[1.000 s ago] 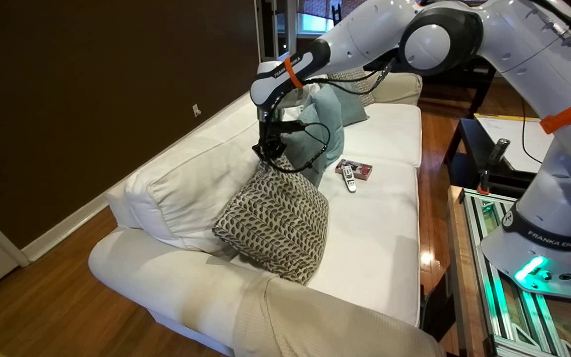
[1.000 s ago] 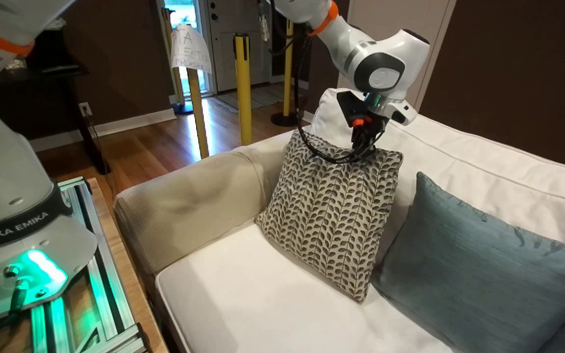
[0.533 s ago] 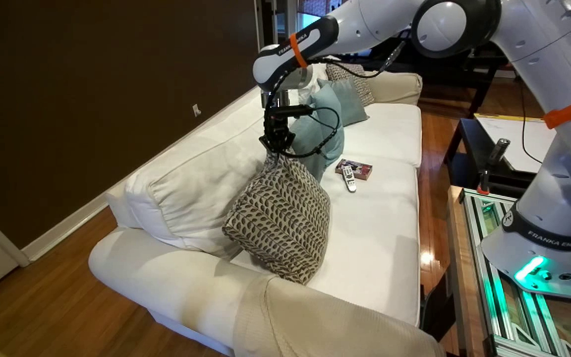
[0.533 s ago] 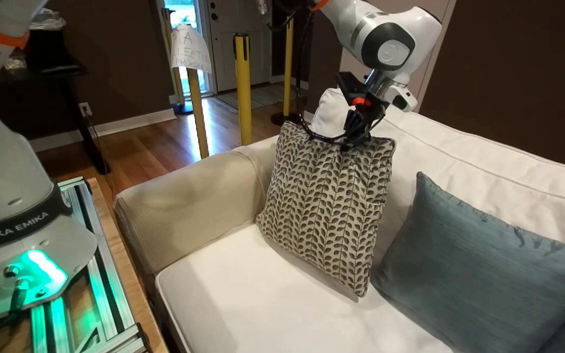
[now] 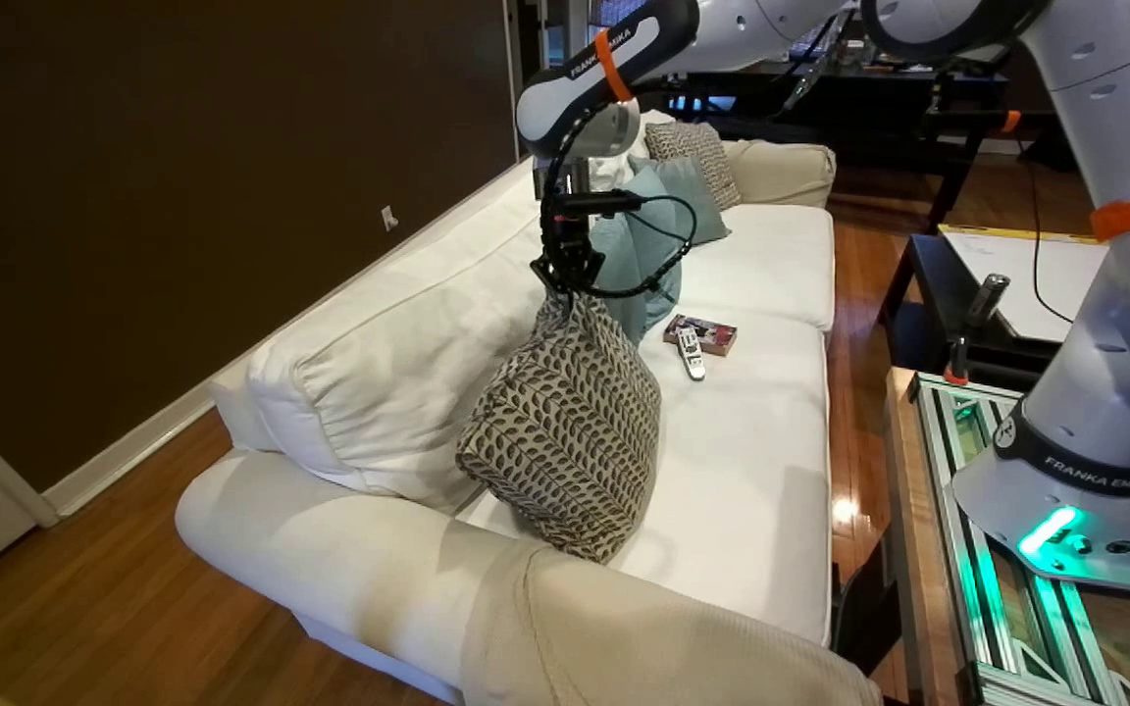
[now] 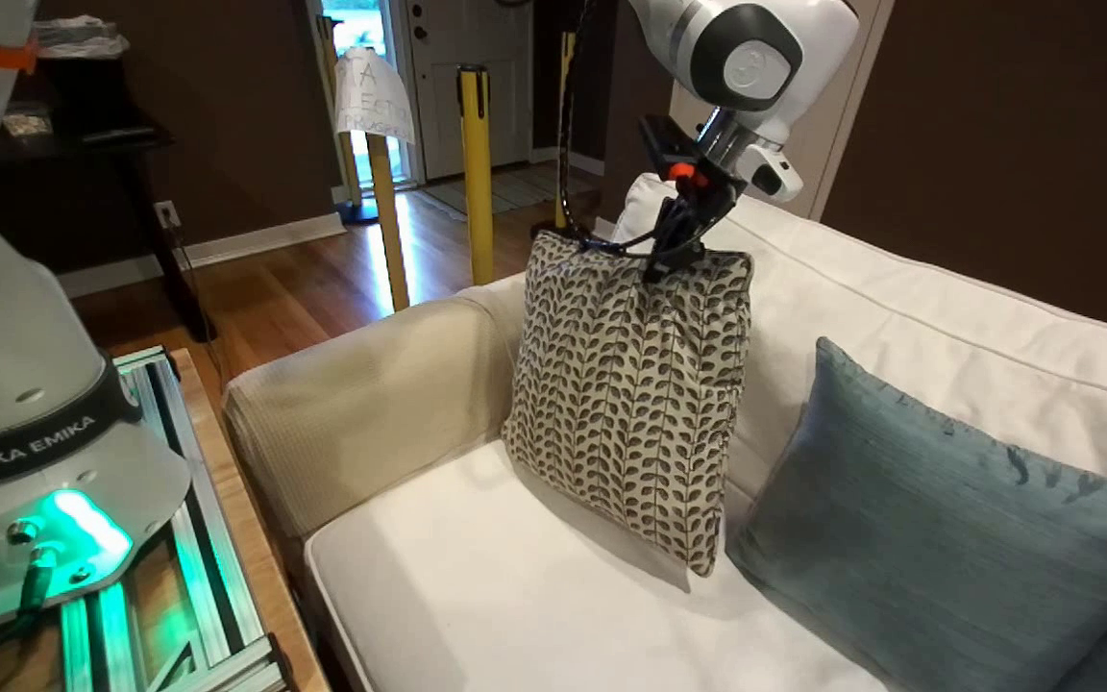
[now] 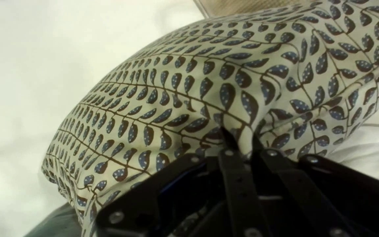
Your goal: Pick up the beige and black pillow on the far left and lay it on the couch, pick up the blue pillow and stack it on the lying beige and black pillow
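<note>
Your pincer [image 7: 244,144], at the lower middle of the wrist view, was clenched on the beige and black pillow [image 6: 621,394], but its tips nipped only a thin fold near the top edge, so a sharp lift risked the cloth sliding out. That pillow slanted down through the centre of an exterior view; held by one pinch, it could swing, or crumple under itself as you laid it. Whether its lowest corner touched the couch [image 6: 477,577] or hung just above was hard to tell; if it touched, a sideways drag could twist it from your hold. The nearest blue pillow [image 6: 938,524] leaned just beside it, lower right in the frame, where a drift that way could topple it. Right of centre in an exterior view lay the remote [image 5: 691,353], easily trapped underneath.
</note>
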Controlling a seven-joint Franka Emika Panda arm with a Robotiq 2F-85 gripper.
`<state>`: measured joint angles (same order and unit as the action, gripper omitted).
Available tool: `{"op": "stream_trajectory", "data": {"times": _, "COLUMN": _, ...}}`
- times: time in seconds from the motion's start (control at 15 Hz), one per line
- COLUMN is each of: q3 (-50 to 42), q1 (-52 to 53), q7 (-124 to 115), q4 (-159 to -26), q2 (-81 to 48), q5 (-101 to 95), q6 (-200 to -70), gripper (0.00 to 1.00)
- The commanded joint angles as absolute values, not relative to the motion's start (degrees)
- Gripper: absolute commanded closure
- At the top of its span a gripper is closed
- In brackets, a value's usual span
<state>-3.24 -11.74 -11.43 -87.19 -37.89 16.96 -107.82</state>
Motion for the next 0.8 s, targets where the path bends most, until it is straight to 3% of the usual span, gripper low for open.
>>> {"op": "stream_trajectory", "data": {"times": 0.0, "q3": -4.4, "q1": -11.6, "q7": -13.9, "q4": -96.2, "q2": -28.9, "q5": 18.9, "q6": -103.2, "gripper": 0.97}}
{"op": "stream_trajectory", "data": {"times": 0.6, "q3": -7.8, "q1": -11.1, "q7": -17.8, "q4": -106.7, "q2": -15.6, "q5": 20.0, "q6": -97.0, "gripper": 0.97}}
{"op": "stream_trajectory", "data": {"times": 0.67, "q3": -8.0, "q1": -10.9, "q7": -17.0, "q4": -107.3, "q2": -14.9, "q5": 19.6, "q6": -100.0, "gripper": 0.64}}
{"op": "stream_trajectory", "data": {"times": 0.73, "q3": -8.1, "q1": -10.5, "q7": -16.3, "q4": -107.5, "q2": -14.7, "q5": 18.5, "q6": -102.4, "gripper": 0.64}}
